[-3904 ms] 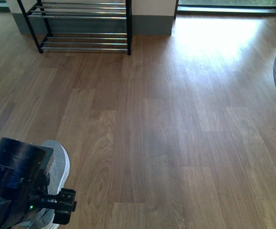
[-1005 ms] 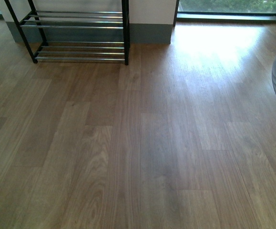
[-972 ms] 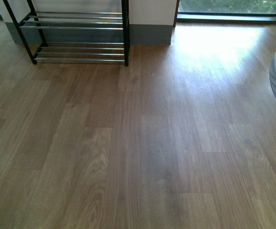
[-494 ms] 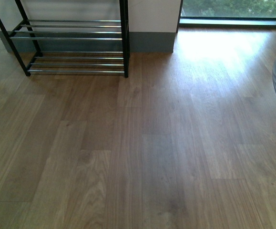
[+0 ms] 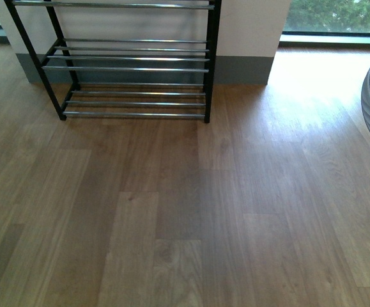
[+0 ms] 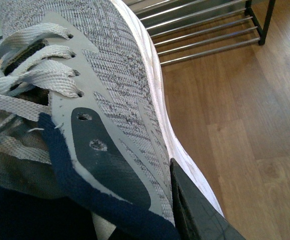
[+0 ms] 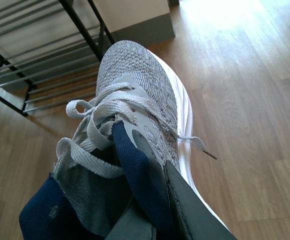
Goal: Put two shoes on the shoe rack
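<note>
Shoe rack (image 5: 133,57) nearer, sneakers (image 6: 124,75) (image 7: 145,85) aloft

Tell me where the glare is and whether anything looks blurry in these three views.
Front view: sunlight from the window blows out the floor at upper right, while the shoe rack sits in dimmer, even light and is sharp. Left wrist view: the grey sneaker fills the left half of the frame, knit crisp, no glare. Right wrist view: the other grey sneaker is sharp, and the floor beyond it is washed out.

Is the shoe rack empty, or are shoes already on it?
Empty on the tiers in view: the shoe rack shows only bare bars. Its top is cut off.
</note>
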Robot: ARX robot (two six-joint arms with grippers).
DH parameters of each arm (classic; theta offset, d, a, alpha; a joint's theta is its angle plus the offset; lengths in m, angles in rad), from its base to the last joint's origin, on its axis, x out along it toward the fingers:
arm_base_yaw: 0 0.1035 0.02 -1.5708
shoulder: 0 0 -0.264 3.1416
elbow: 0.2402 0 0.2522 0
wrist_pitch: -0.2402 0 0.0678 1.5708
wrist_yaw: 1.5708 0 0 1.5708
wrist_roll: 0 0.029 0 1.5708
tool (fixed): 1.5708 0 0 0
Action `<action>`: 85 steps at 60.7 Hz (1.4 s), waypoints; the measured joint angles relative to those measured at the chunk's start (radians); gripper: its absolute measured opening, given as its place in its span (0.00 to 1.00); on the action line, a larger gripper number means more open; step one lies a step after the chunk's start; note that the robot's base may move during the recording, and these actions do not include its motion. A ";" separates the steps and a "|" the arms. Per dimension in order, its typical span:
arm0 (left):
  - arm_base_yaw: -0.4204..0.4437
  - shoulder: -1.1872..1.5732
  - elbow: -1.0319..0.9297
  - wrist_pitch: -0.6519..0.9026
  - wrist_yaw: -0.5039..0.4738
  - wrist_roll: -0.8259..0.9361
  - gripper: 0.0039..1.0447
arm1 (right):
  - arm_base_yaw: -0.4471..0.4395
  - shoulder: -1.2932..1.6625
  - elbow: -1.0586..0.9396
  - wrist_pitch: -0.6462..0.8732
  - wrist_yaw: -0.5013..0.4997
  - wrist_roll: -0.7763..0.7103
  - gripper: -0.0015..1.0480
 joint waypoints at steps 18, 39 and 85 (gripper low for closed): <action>0.000 -0.002 0.000 0.000 0.000 0.000 0.01 | 0.000 0.001 0.000 0.000 0.003 0.001 0.01; 0.000 -0.002 0.000 0.000 -0.005 0.000 0.01 | 0.002 0.000 0.000 0.000 -0.004 0.001 0.01; 0.000 0.000 0.000 0.000 -0.003 0.000 0.01 | 0.002 0.002 0.000 0.000 0.000 0.002 0.01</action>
